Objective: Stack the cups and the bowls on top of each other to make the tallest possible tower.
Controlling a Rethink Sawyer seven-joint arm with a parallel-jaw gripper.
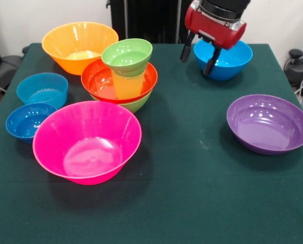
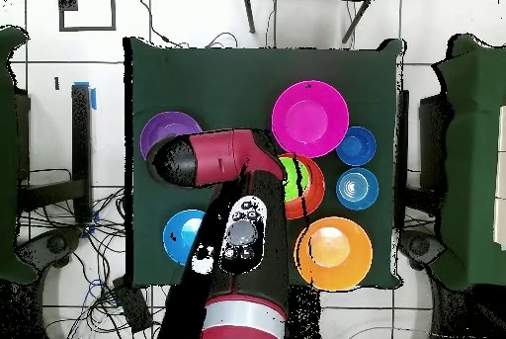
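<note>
The tower stands left of centre: a medium green bowl [image 1: 138, 104] at the base, a red-orange bowl [image 1: 101, 80] in it, the yellow cup [image 1: 127, 84] upright inside, and a small green bowl [image 1: 127, 55] tilted on the cup. Overhead, the arm partly covers the tower [image 2: 301, 179]. My gripper [image 1: 199, 57] hangs open and empty at the back right, in front of a blue bowl [image 1: 226, 60] [image 2: 182, 235]. Loose bowls: pink [image 1: 87, 141], orange [image 1: 80, 46], purple [image 1: 268, 123], dark blue [image 1: 28, 121].
A light-blue straight-sided bowl [image 1: 42, 89] sits at the left edge behind the dark blue one. The green cloth-covered table [image 1: 192, 203] lies bare in the front and middle. Overhead, pink [image 2: 310, 116], orange [image 2: 334, 251] and purple [image 2: 170, 135] bowls ring the arm.
</note>
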